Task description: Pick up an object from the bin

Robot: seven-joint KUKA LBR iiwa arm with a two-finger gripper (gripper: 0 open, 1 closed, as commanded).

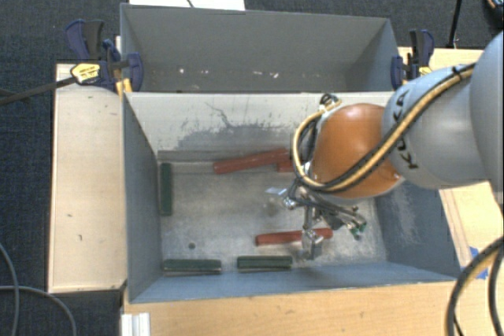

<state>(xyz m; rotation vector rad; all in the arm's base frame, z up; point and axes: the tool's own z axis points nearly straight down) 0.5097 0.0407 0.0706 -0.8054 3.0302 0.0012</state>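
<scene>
Gripper (312, 240) low over the right end of the short red stick (277, 238), which lies flat in the near-right part of the bin (142, 193). Claw width: cannot tell, wrist hardware hides it. No grasp confirmed.

Judgement: the stick lies left-right, so the claw should close across its narrow width. Centre on the stick rather than its very tip, or it may pivot out. Lift straight up.

Dark green stick (264, 264) lies just beside, along the near wall; the descent should stay clear of it and of that wall. Second green stick (191, 267) further left, third green stick (165, 187) by the left wall, long red stick (250, 163) at the far wall, well apart. Floor is scuffed bare metal, probably slippery. Open floor to the left.
</scene>
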